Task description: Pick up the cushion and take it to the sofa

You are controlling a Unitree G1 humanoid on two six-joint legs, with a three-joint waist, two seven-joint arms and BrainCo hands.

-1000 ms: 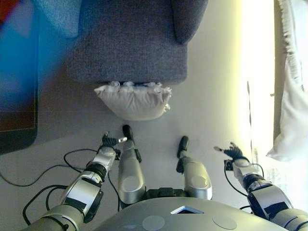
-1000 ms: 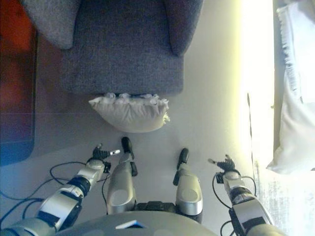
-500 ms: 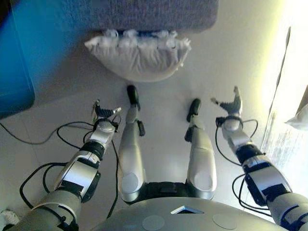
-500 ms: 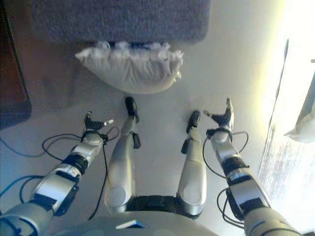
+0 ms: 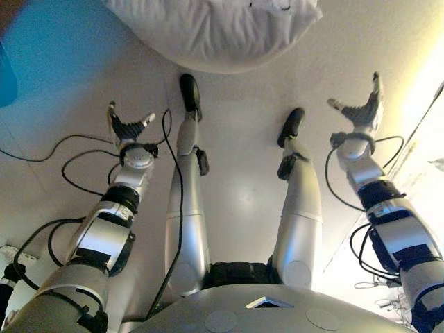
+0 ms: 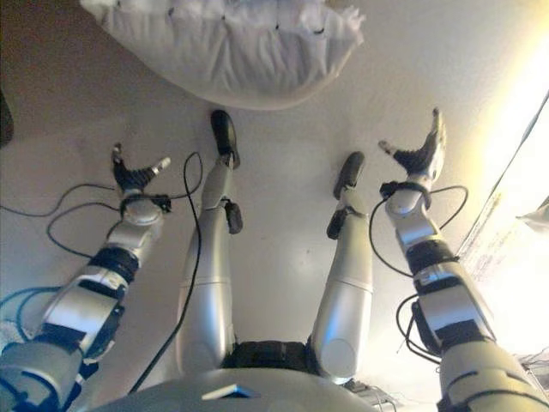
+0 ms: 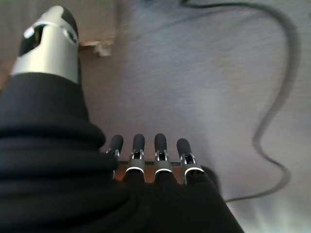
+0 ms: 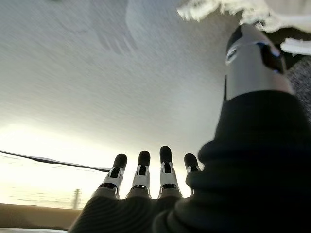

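Observation:
A white cushion [image 5: 215,31] with a ruffled edge lies on the pale floor at the top of the eye views, also in the right eye view [image 6: 227,47]. Its frilled edge shows in the right wrist view [image 8: 252,12]. My left hand [image 5: 127,127] is open and empty, low over the floor, short of the cushion and to its left. My right hand [image 5: 361,109] is open and empty, short of the cushion and to its right. Both wrist views show straight fingers, the left hand's [image 7: 146,145] and the right hand's [image 8: 146,162], with bare floor past them. The sofa shows only at the right edge of the right wrist view.
A dark object edge [image 5: 5,76] shows at the far left. Bright light falls across the floor at the right [image 5: 416,139]. A white cloth corner [image 6: 536,215] shows at the right edge.
The camera has tilted down and moved closer: the cushion has shifted to the top edge and the sofa has left the eye views. Both arms have reached forward, hands open.

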